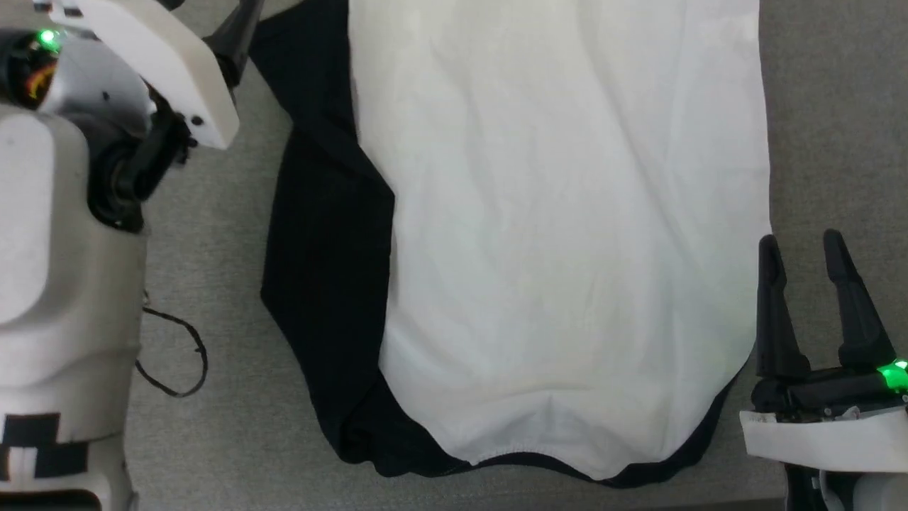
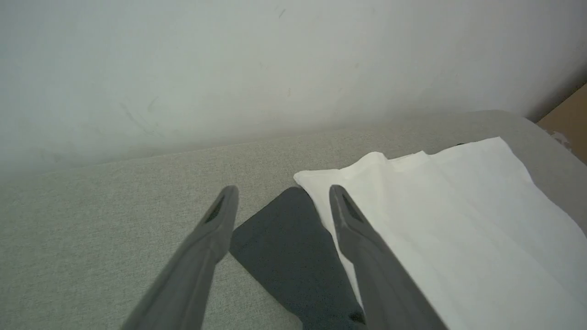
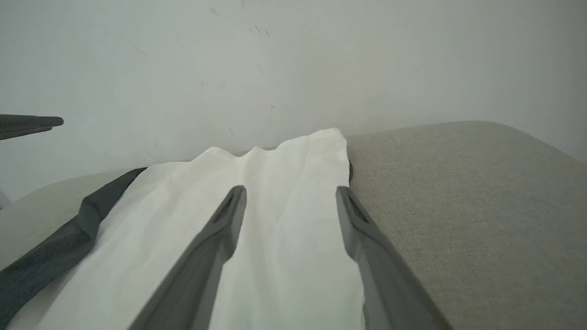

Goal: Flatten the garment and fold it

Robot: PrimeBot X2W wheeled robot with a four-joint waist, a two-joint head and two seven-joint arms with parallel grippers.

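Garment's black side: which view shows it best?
Head view: the garment lies spread, its black side visible along most of its length. Left wrist view catches one black patch close up; right wrist view a black strip at its edge.

Left gripper (image 2: 283,189), jaws spread, black-sleeved garment (image 2: 458,229) between them, grey surface (image 2: 91,229)

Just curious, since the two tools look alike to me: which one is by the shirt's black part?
The left tool: its open fingers frame the black part, while the right tool points over the white panel.
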